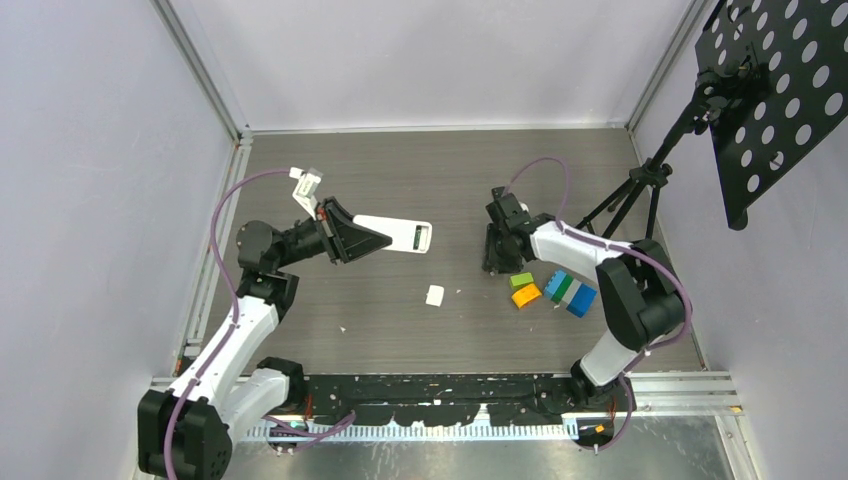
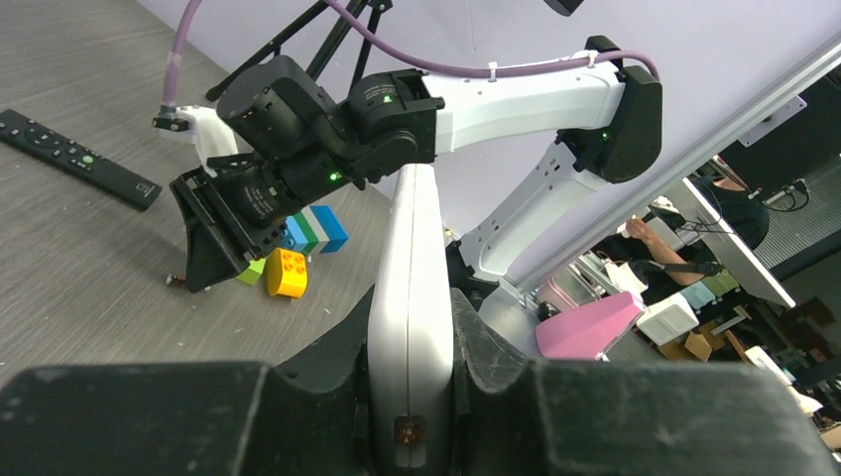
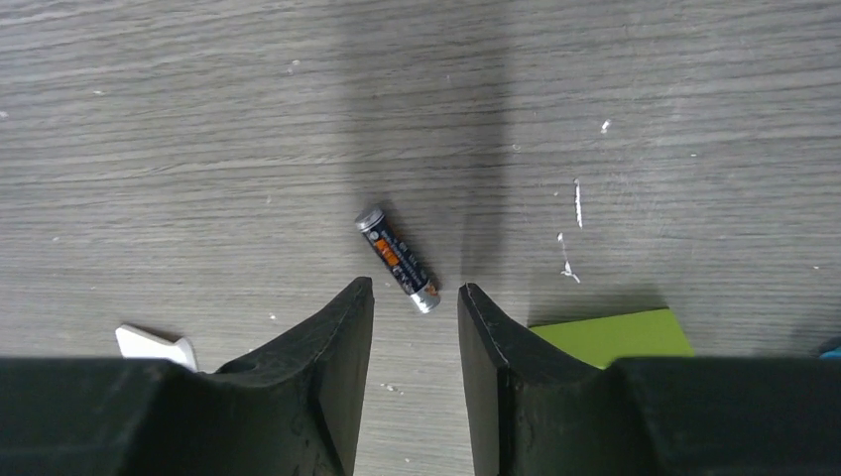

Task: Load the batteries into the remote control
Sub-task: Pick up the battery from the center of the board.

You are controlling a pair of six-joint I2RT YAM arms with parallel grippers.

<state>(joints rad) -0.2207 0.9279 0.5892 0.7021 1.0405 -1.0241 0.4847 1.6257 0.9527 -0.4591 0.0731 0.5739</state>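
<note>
- Black fingers (image 3: 317, 367) of the right gripper (image 3: 415, 297) fill the bottom of the right wrist view. They are spread apart with nothing between them.
- One battery (image 3: 397, 260), dark with an orange band, lies flat and slanted on the grey counter (image 3: 198, 149). Its near silver end sits just ahead of the gap between those fingers, and it looks clear of both.
- Just right of the right finger lies a green block (image 3: 615, 335). A small white piece (image 3: 154, 344) lies on the counter to the left of the left finger.
- Pinched in the left gripper (image 2: 412, 317) is the white remote (image 2: 412, 228), held above the counter.
- From above, that remote points toward the middle of the counter and has a dark rectangular opening near its free end.
- Seen from above, the right gripper points down at the counter, next to an orange block (image 1: 527, 295) and a row of blue and green blocks (image 1: 570, 292).
- At the left of the left wrist view, a black remote (image 2: 79, 159) lies flat on the counter.
</note>
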